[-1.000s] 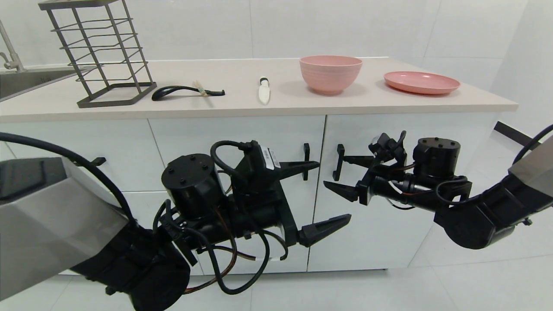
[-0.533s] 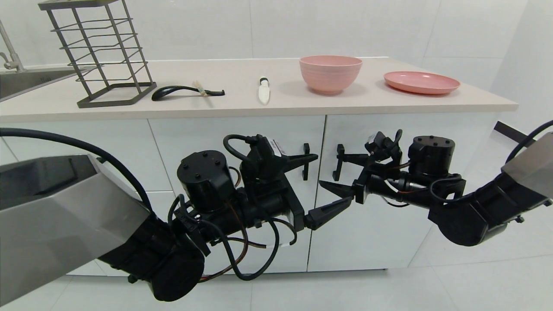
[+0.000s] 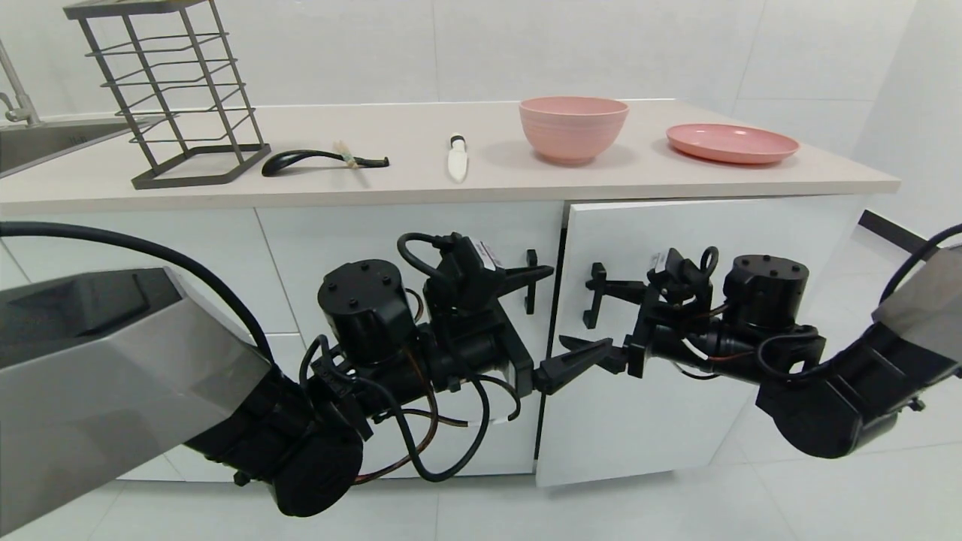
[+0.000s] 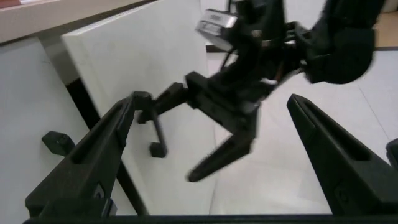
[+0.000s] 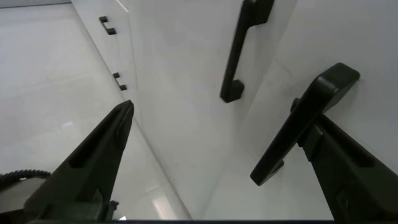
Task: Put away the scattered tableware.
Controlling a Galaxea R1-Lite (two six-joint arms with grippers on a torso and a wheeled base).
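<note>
Pink ribbed bowl [image 3: 574, 128], flat pink plate [image 3: 732, 143], small white knife [image 3: 457, 159] and black spoon [image 3: 301, 159] sit across the frame's upper part on our beige counter [image 3: 421, 186]. Mid-frame, our left gripper [image 4: 211, 102] and right gripper [image 5: 236, 87] both gape wide before the ajar white cabinet door [image 3: 714, 225].

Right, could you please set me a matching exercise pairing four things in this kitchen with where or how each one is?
Things:
1. pink bowl
2. black spoon
3. pink plate
4. right cabinet door

Places or states:
A. ajar
B. beside the wire rack
C. nearest the right end of the counter
D. between the white knife and the plate

Pairs: 1-D, 2-B, 3-C, 4-A
</note>
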